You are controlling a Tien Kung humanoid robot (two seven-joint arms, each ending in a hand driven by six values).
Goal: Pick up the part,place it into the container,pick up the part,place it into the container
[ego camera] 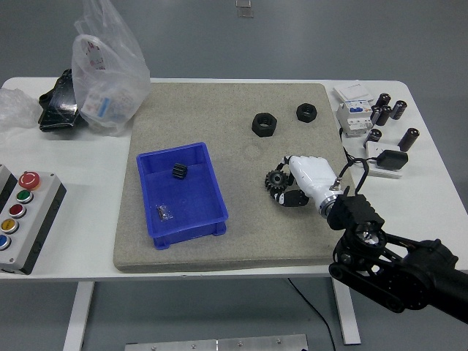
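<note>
Stood across the frame as a white table [439, 197], topped over most of its middle by a grey felt mat [219, 117]. Came in from the lower right as the right arm [402, 270], black and jointed, ending over the mat's right part in the white right hand [307, 179]. Curled its fingers [292, 196] around a black gear [276, 179], apparently gripped at the hand's left side, though hard to tell whether lifted or touching the mat. Sat left of centre on the mat as a blue bin [216, 197], well apart from the hand, holding a second small black gear [178, 172] near its far end and a tiny dark part [165, 213] nearer the front. Slumped at the far left as a clear plastic bag [110, 66], beside a black object [58, 102]. Rested at the left edge as a grey button box [25, 219]. Lay near the mat's far edge as two black hex nuts [265, 123], with a white breaker [352, 110] and dark cylinders [387, 110] at the table's right
</note>
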